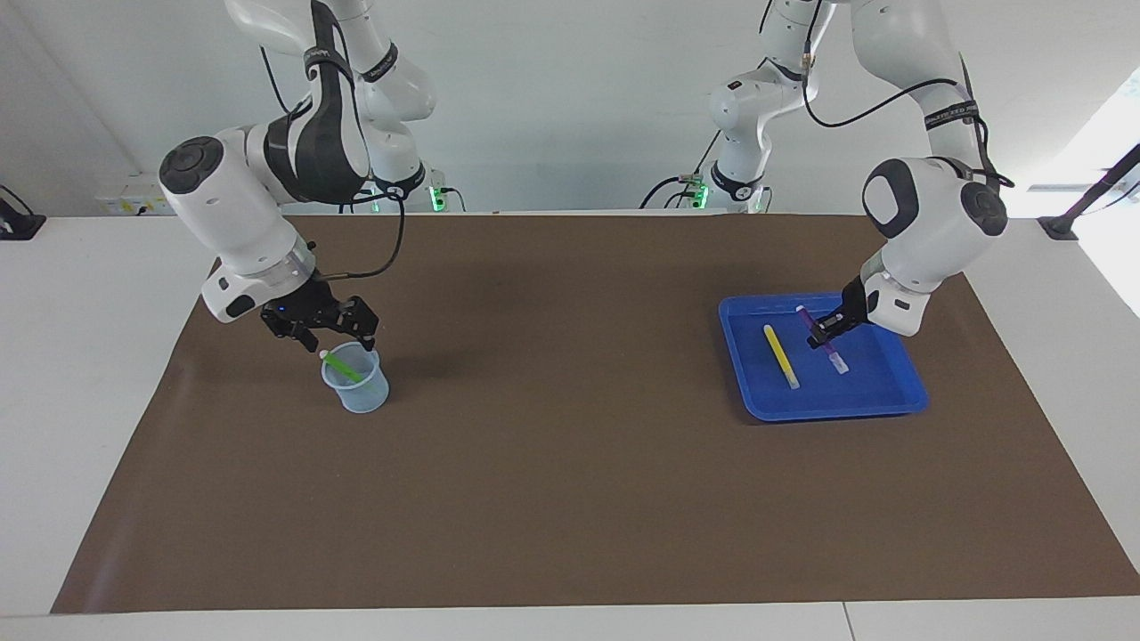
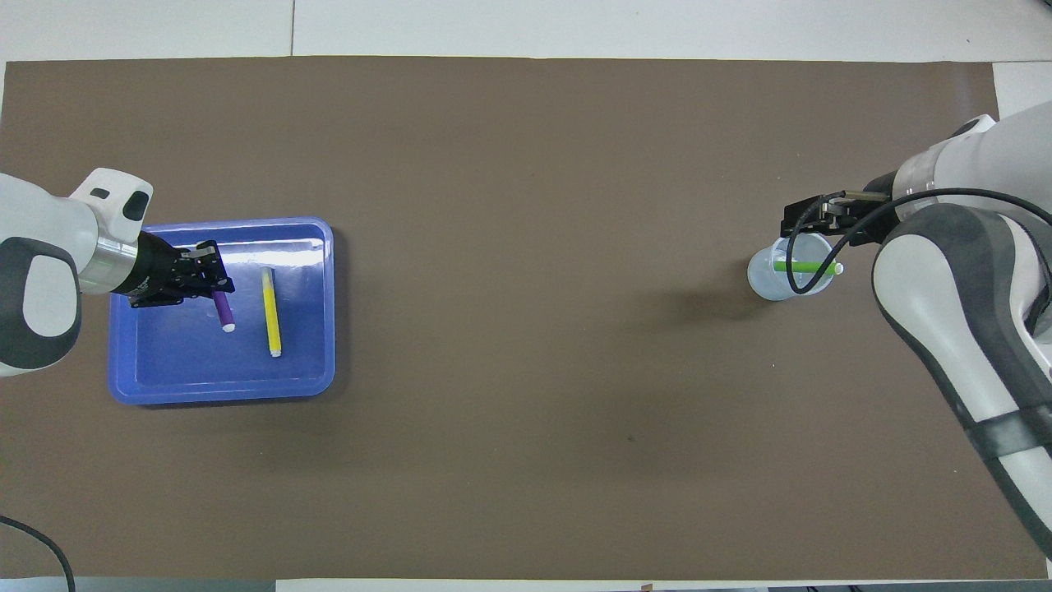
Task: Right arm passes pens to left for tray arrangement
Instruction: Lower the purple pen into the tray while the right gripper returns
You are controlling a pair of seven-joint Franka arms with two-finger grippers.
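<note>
Left gripper (image 1: 826, 331) clamps the slim purple marker pen (image 1: 821, 338) over the shallow blue plastic tray (image 1: 899, 392), beside the yellow marker pen (image 1: 781, 356); right gripper (image 1: 337, 336) hangs open over the pale-blue cup (image 1: 356, 392) rim.

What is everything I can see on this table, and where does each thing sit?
Brown mat: one, brown, covering most of the white table.
Blue tray: one, bright blue, on the mat toward the left arm's end.
Yellow pen: one, yellow, lying flat in the tray.
Purple pen: one, purple, tilted over the tray beside the yellow pen, its pale tip held above the tray floor, gripped.
Cup: one, pale blue, on the mat toward the right arm's end.
Green pen: one, green, leaning in the cup.
Left gripper: one, black, over the tray, shut on the purple pen.
Right gripper: one, black, open just above the cup.
</note>
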